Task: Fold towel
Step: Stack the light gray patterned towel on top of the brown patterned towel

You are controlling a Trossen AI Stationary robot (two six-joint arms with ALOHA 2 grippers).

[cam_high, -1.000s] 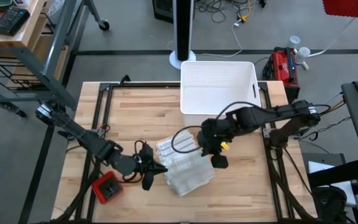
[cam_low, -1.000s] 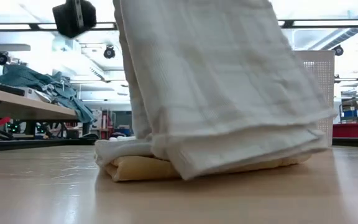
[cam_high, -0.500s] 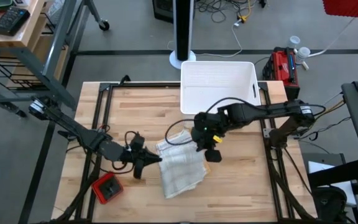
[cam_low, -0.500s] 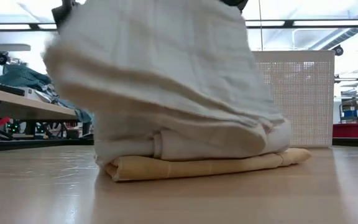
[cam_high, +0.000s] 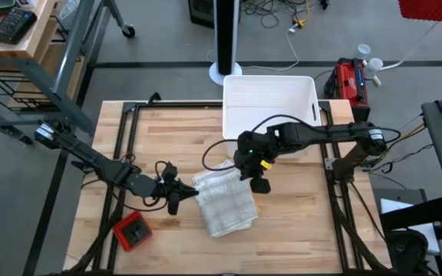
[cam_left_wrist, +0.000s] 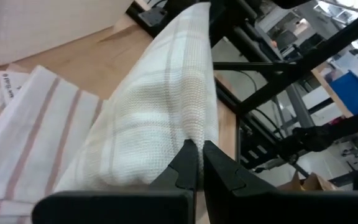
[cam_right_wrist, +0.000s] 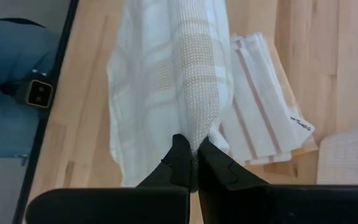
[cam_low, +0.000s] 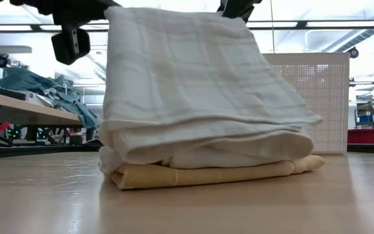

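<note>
Towel (cam_high: 225, 205) pinched by both pincers, left pincer (cam_left_wrist: 196, 163), right pincer (cam_right_wrist: 191, 157), striped cloth (cam_right_wrist: 263, 106) only in wrist views

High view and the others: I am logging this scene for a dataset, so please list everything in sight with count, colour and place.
plaid towel: one, white, held over the stack mid-table.
striped towel: one, white with red stripes, folded beneath.
tan towel: one, bottom of the stack.
bin: one, white, table's far edge.
red device: one, near left corner.
table: one, light wood.
left gripper: jaws shut on plaid towel.
right gripper: jaws shut on plaid towel.
</note>
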